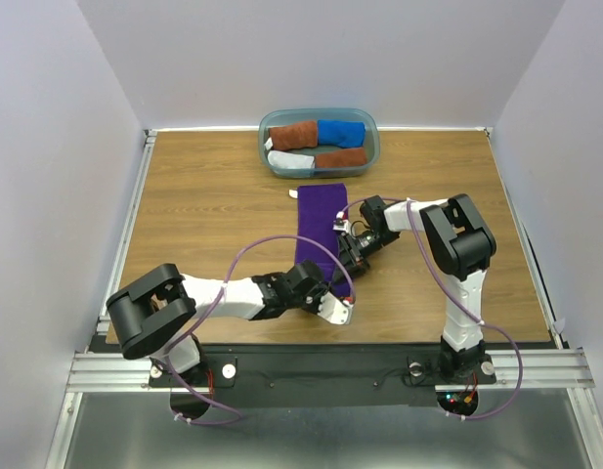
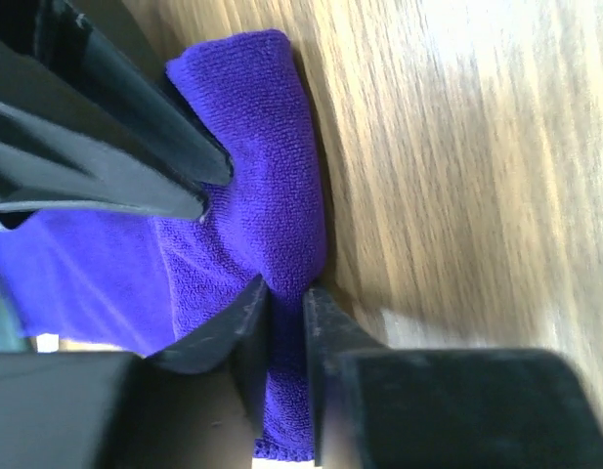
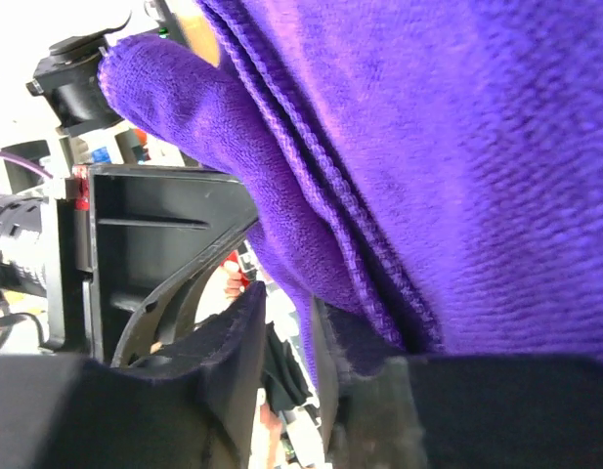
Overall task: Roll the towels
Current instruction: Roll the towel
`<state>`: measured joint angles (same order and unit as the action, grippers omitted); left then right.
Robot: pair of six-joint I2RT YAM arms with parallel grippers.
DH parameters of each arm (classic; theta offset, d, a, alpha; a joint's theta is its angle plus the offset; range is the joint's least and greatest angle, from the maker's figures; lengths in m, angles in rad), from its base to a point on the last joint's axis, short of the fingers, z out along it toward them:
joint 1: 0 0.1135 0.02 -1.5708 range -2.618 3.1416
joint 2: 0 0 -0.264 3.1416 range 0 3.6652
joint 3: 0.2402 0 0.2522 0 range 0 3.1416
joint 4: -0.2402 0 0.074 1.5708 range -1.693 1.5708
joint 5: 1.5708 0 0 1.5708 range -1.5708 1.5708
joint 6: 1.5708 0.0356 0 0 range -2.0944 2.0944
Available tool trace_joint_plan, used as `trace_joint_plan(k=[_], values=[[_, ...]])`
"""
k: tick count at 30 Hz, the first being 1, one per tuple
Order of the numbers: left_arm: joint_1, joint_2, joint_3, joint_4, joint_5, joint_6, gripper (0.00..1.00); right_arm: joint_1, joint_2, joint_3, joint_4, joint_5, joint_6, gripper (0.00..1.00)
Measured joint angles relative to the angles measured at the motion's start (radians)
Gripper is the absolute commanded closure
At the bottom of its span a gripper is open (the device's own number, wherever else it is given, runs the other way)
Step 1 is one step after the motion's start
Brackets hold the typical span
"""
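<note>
Clamped: left gripper [image 2: 284, 298] holds deep purple fuzzy cloth towel [image 2: 267, 166] at its folded edge; right gripper [image 3: 286, 308] just beside it, opening at the towel.

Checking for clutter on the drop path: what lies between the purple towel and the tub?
Nothing: just a narrow strip of bare table between towel and tub, shown in the top view.

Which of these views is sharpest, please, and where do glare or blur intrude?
Top view: sharp and evenly lit, with the purple towel crisp. Left wrist view: glare whitens the table at upper right. Right wrist view: the towel sits close and slightly soft, and the background at left is overexposed.
</note>
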<state>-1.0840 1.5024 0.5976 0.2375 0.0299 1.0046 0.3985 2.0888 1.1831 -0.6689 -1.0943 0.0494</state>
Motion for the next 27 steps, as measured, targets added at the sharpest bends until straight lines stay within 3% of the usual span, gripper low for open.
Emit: trace_joint_plan(k=[4, 5, 17, 22, 27], values=[[0.042, 0.002, 0.097, -0.167, 0.127, -0.052, 0.8, -0.013, -0.026, 0.0, -0.008, -0.009, 0.0, 0.35], [0.054, 0.006, 0.126, -0.214, 0.171, -0.064, 0.81, -0.018, -0.042, 0.0, -0.011, -0.006, -0.002, 0.32], [0.231, 0.241, 0.454, -0.639, 0.65, -0.121, 0.83, -0.282, -0.5, -0.02, 0.0, 0.192, -0.121, 0.18], [0.325, 0.38, 0.584, -0.791, 0.836, -0.119, 0.83, -0.286, -0.717, -0.062, -0.024, 0.262, -0.222, 0.0], [0.385, 0.521, 0.702, -0.946, 0.986, -0.085, 0.83, -0.256, -0.857, -0.067, -0.112, 0.309, -0.376, 0.03]])
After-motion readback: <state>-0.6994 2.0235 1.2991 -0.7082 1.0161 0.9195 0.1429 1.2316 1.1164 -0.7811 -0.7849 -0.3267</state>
